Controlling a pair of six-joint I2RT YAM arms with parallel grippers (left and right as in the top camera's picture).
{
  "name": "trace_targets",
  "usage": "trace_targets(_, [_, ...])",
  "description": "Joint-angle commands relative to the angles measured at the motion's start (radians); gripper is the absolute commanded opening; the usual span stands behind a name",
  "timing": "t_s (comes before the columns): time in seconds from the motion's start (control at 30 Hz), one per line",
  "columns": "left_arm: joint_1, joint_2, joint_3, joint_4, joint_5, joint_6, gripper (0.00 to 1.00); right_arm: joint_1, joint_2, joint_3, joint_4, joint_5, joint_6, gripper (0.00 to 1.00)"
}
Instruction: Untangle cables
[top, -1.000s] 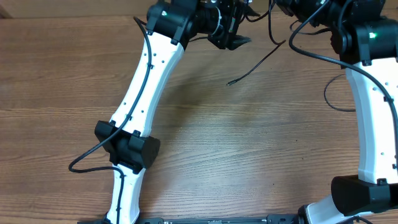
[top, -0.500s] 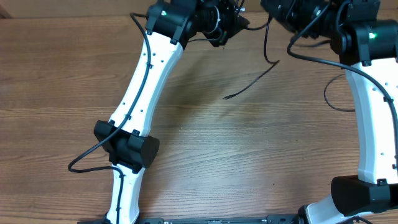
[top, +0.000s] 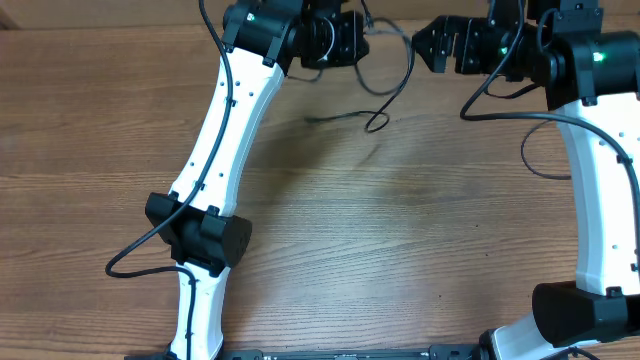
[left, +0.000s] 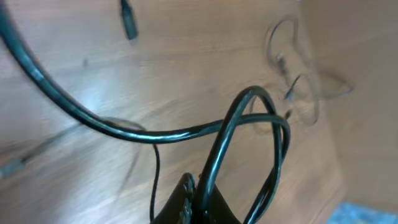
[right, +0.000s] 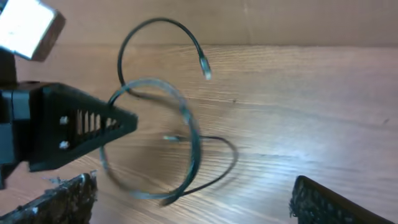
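One thin, limp, lightweight cable loops at the overhead view's upper middle, pinched by the left gripper (left: 198, 202) while the right gripper (top: 424, 48) stands spread; its firm plug ends likely offer the surest hold.

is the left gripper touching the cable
Touching: the left wrist view shows the cable clamped in the shut fingers of the left gripper.

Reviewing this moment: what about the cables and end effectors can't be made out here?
- Overhead: the left end effector hides its own grip on the cable; the top edge crops it.
- Left wrist: far strands blurred, their count unclear.
- Right wrist: the cable loop is blurred; the bottom edge crops the fingers of the right end effector.
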Motion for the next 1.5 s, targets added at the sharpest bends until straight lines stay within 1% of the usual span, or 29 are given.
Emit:
trace_targets(0.0, [-0.003,0.002,0.003,-0.062,0.011,0.113,0.04,0.004,0.001,-0.04,0.0,0.01,-0.247,0.94])
trace_targets(0.07, [-0.003,0.002,0.003,-0.087,0.015,0.113,0.04,0.004,0.001,-0.077,-0.003,-0.026,-0.321,0.93])
trace_targets(0.13, [-0.003,0.002,0.003,-0.092,0.015,0.113,0.04,0.004,0.001,-0.106,-0.01,-0.104,-0.42,0.9])
trace_targets(0.17, [-0.003,0.002,0.003,-0.095,0.015,0.113,0.04,0.013,0.001,-0.123,-0.028,-0.164,-0.523,0.87])
trace_targets(0.23, [-0.003,0.002,0.003,-0.108,0.015,0.113,0.04,0.033,0.001,-0.132,-0.058,-0.201,-0.642,0.86])
trace_targets(0.27, [-0.002,0.002,0.003,-0.12,0.013,0.125,0.04,0.056,0.001,-0.139,-0.077,-0.212,-0.727,0.85])
trace_targets(0.37, [-0.001,0.002,0.003,-0.164,0.015,0.17,0.04,0.105,0.001,-0.15,-0.091,-0.211,-0.845,0.84])
trace_targets(0.4, [0.0,0.002,0.003,-0.198,0.015,0.204,0.04,0.125,0.001,-0.157,-0.092,-0.211,-0.889,0.83])
trace_targets(0.47, [0.0,0.002,0.003,-0.235,0.015,0.24,0.04,0.155,0.001,-0.163,-0.092,-0.206,-0.94,0.83])
trace_targets(0.5, [0.0,0.002,0.003,-0.268,0.015,0.272,0.04,0.174,0.001,-0.163,-0.092,-0.202,-0.957,0.83])
trace_targets(0.6, [0.002,0.002,0.003,-0.303,0.045,0.32,0.04,0.199,0.001,-0.163,-0.093,-0.171,-0.973,0.83])
trace_targets(0.7, [0.005,0.002,0.003,-0.319,0.196,0.457,0.04,0.2,0.002,-0.178,-0.085,-0.154,-0.991,0.83])
trace_targets(0.77, [0.009,0.002,0.003,-0.333,0.249,0.506,0.04,0.2,0.015,-0.182,-0.072,-0.155,-0.991,0.83])
trace_targets(0.9, [0.015,0.002,0.003,-0.362,0.254,0.534,0.04,0.2,0.052,-0.182,-0.059,-0.154,-0.991,0.8])
trace_targets(0.97, [0.021,0.002,0.003,-0.376,0.254,0.544,0.04,0.2,0.068,-0.182,-0.053,-0.153,-0.991,0.77])
trace_targets(1.1, [0.04,0.002,0.003,-0.427,0.238,0.594,0.04,0.2,0.072,-0.182,-0.031,-0.135,-0.99,0.76])
trace_targets(1.27, [0.082,0.002,0.003,-0.446,0.271,0.596,0.04,0.199,0.072,-0.182,-0.027,-0.116,-0.987,0.71])
trace_targets(1.37, [0.102,0.002,0.003,-0.441,0.353,0.603,0.04,0.2,0.072,-0.182,-0.026,-0.128,-0.988,0.62])
trace_targets(1.47, [0.108,0.002,0.003,-0.439,0.368,0.602,0.04,0.2,0.072,-0.182,-0.026,-0.135,-0.987,0.58])
